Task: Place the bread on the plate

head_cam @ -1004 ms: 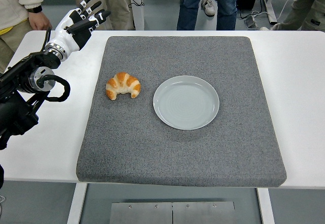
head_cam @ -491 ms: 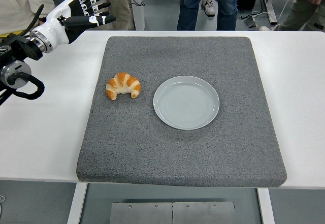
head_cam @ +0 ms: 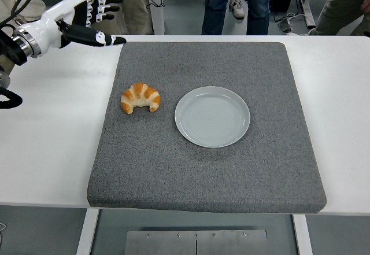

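Observation:
A golden croissant (head_cam: 140,97) lies on the left part of the grey mat (head_cam: 202,168). To its right, apart from it, sits a round pale plate (head_cam: 212,116) with nothing on it. My left hand (head_cam: 95,21) hovers high at the upper left, above the mat's far-left corner and well behind the croissant. Its fingers (head_cam: 108,3) are spread and its thumb points right; it holds nothing. My right arm does not show.
The mat covers most of the white table (head_cam: 46,145). Several people stand beyond the table's far edge, among them legs in jeans (head_cam: 237,3) and a sleeve (head_cam: 347,6) at the top right.
My left arm has risen and swung toward the upper left, so less of it shows. The hand has turned with its thumb stretched over the mat's corner. Croissant and plate have not moved.

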